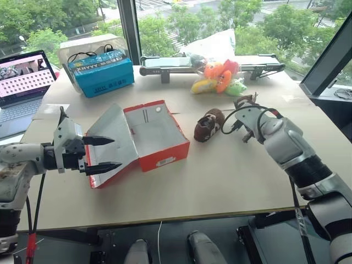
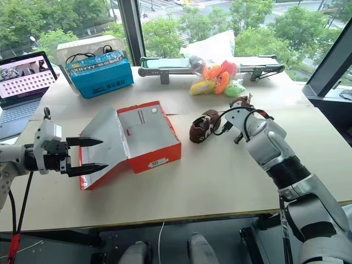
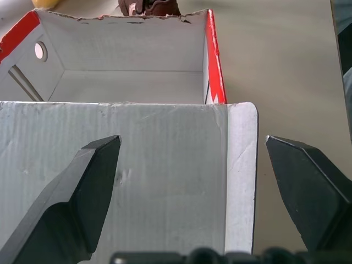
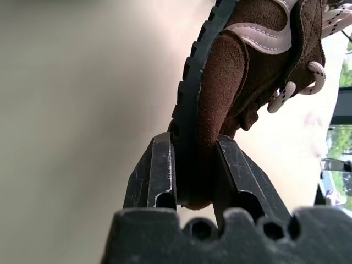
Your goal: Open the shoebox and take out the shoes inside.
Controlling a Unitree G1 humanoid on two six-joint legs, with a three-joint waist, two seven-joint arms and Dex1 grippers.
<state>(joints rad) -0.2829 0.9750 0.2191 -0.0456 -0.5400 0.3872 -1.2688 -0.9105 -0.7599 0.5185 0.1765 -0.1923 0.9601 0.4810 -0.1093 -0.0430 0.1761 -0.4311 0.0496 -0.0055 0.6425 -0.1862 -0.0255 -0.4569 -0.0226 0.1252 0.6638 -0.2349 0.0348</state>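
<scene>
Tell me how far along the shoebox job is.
Done: the shoebox lies open and looks empty, and one shoe is out on the table. In hand: the right tool is shut on the second shoe, clear of the box. Left: set it down. The left tool is open at the lid.

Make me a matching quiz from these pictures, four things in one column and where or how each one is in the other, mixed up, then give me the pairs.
Things:
1. shoebox
2. right gripper
3. blue box
4. left gripper

States:
A. jaws open, on either side of the lid's edge
B. at the table's far left, by the laptop
C. lid folded back, inside bare
D. clamped on a brown shoe

Pairs: 1-C, 2-D, 3-B, 4-A
</scene>
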